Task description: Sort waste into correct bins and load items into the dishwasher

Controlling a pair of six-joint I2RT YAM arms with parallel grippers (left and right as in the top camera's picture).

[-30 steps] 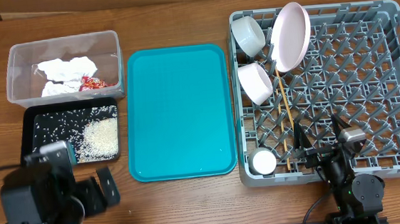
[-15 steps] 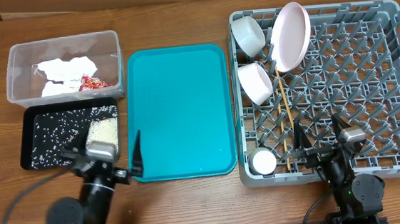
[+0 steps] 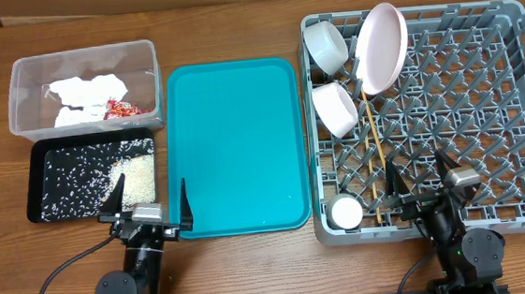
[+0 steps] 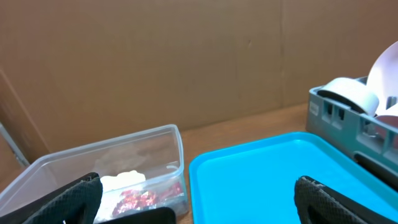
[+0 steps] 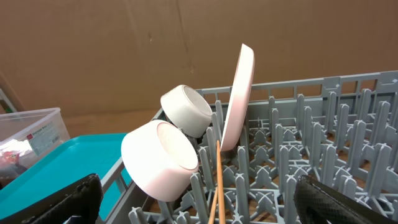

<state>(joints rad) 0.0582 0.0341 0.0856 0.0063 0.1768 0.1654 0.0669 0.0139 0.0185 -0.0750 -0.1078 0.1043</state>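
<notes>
The grey dish rack holds a white plate on edge, two white bowls, a small white cup and wooden chopsticks. The clear tub holds white napkins and a red wrapper. The black tray holds rice grains. My left gripper is open and empty between the black tray and the teal tray. My right gripper is open and empty over the rack's front edge.
A teal serving tray lies bare between the bins and the rack; it also shows in the left wrist view. A brown cardboard wall stands behind the table.
My left arm has moved away from the front edge and is still moving, with its gripper open by the teal tray's front left corner. The right arm has not moved.
</notes>
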